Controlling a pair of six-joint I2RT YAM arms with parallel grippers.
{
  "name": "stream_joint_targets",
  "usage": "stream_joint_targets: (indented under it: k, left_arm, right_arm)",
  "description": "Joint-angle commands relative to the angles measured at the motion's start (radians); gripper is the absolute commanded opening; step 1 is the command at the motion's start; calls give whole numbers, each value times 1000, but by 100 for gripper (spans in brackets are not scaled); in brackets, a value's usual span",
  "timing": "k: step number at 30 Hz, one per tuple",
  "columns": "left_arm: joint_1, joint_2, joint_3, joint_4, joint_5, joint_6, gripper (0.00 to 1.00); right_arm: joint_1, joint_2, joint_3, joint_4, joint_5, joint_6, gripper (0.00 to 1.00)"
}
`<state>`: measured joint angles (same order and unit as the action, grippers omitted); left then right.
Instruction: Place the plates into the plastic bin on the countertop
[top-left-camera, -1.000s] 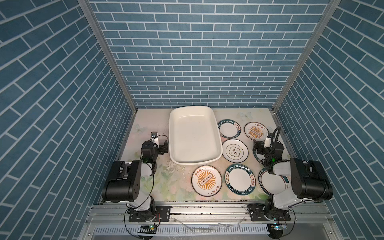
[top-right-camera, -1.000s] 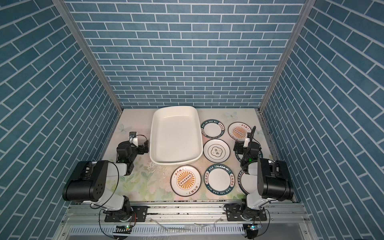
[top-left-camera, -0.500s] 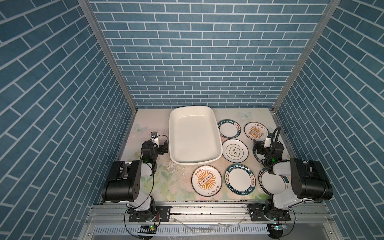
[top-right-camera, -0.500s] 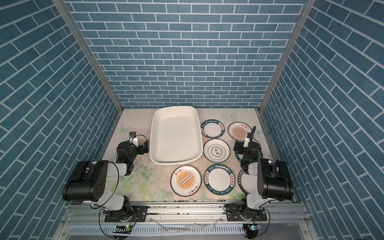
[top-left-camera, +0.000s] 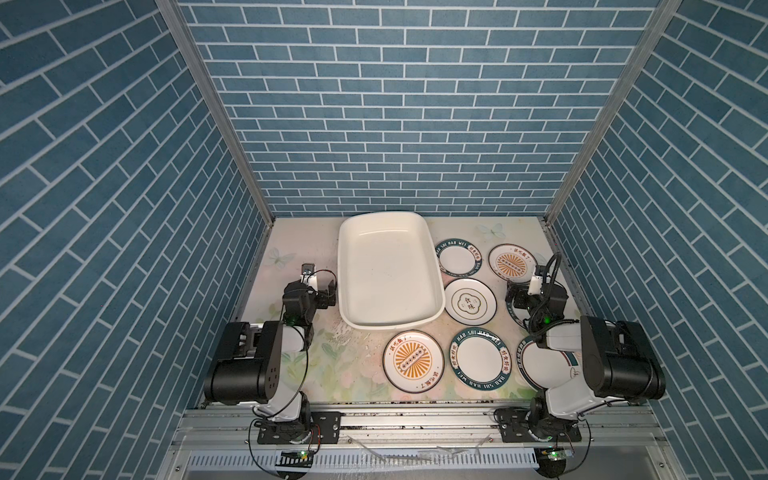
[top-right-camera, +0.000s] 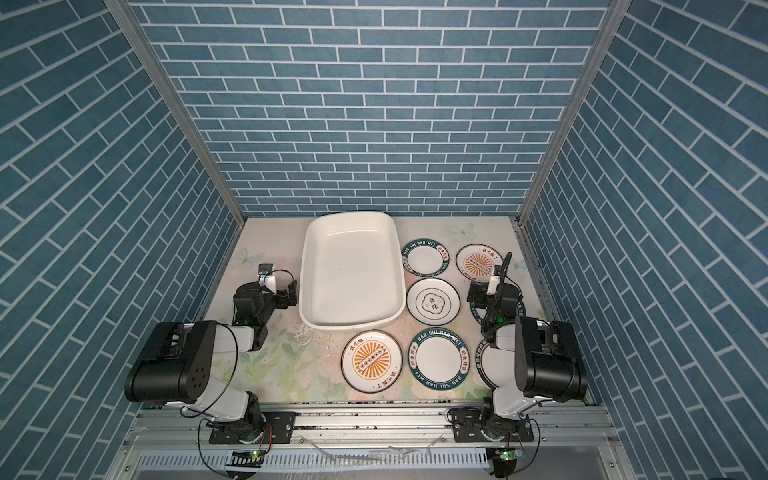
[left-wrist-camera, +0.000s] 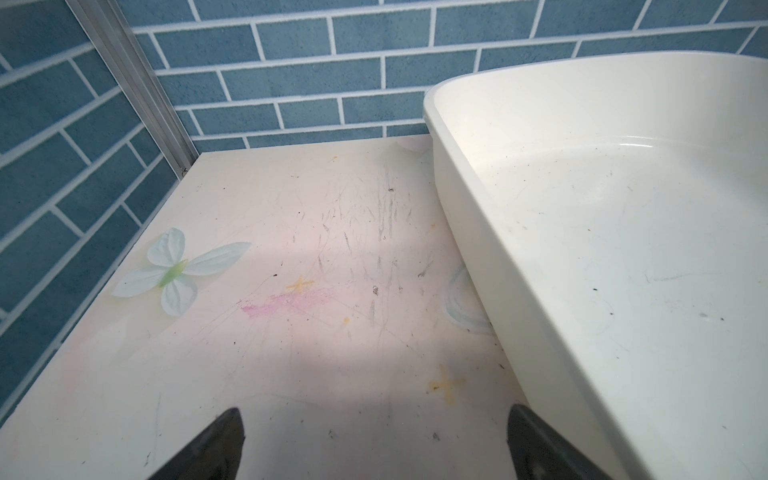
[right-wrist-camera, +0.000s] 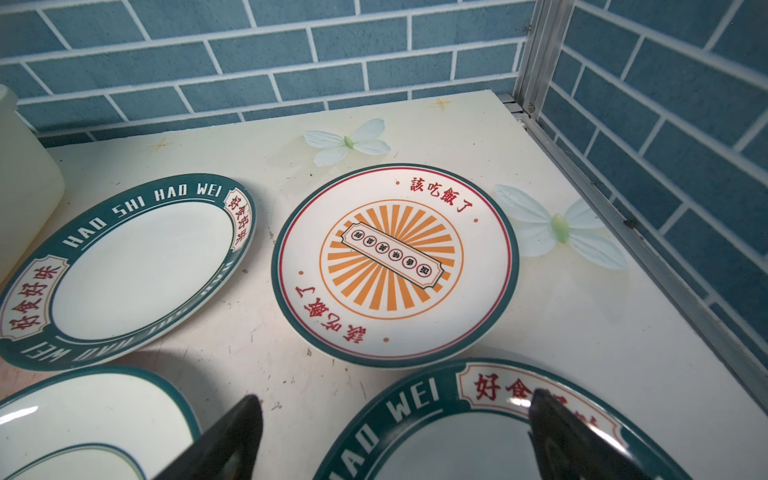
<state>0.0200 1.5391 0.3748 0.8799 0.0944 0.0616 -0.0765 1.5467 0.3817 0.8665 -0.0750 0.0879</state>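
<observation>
- Both jaws of the left gripper (left-wrist-camera: 374, 415) are spread wide with nothing between them. It hangs low near the counter's (top-left-camera: 353, 374) left edge, over a bare patch just beside the bin's left wall.
- Bin (top-left-camera: 340, 270): it stands mid-counter with its far end close to the back edge, and nothing lies in it.
- Seven plates lie flat on the counter, all outside the bin.
  - The front sunburst plate (top-left-camera: 413, 361) and front lettered plate (top-left-camera: 478, 359) are by the front edge.
  - The cloud plate (top-left-camera: 470, 301) is just beside the bin's right wall.
  - The back lettered plate (top-left-camera: 459, 262) and back sunburst plate (top-left-camera: 510, 264) are toward the back right corner.
  - A lettered-rim plate (right-wrist-camera: 415, 403) and a half-hidden plate (top-left-camera: 536, 365) are partly under the right arm (top-left-camera: 615, 365).
- Right gripper (right-wrist-camera: 395, 397): it is near the right edge, above the lettered-rim plate's rim, with its jaws released wide and gripping nothing.
</observation>
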Motion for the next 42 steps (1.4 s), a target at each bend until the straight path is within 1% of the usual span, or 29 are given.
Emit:
stream_joint_targets:
  k: [1, 34, 37, 39, 42]
  left_arm:
    - [-3, -8, 6, 2, 5, 4, 100]
    - [-12, -8, 8, -1, -4, 10, 100]
    - [-8, -10, 2, 9, -1, 5, 100]
    - [-2, -10, 0, 11, 14, 3, 99]
    - [-2, -49, -12, 0, 15, 8, 100]
  right_arm:
    - [5, -2, 15, 0, 3, -34, 99]
    - [5, -1, 17, -4, 2, -33, 99]
    - [4, -5, 14, -4, 34, -32, 99]
    - [5, -11, -3, 23, 81, -6, 99]
    - [5, -17, -28, 69, 90, 0, 99]
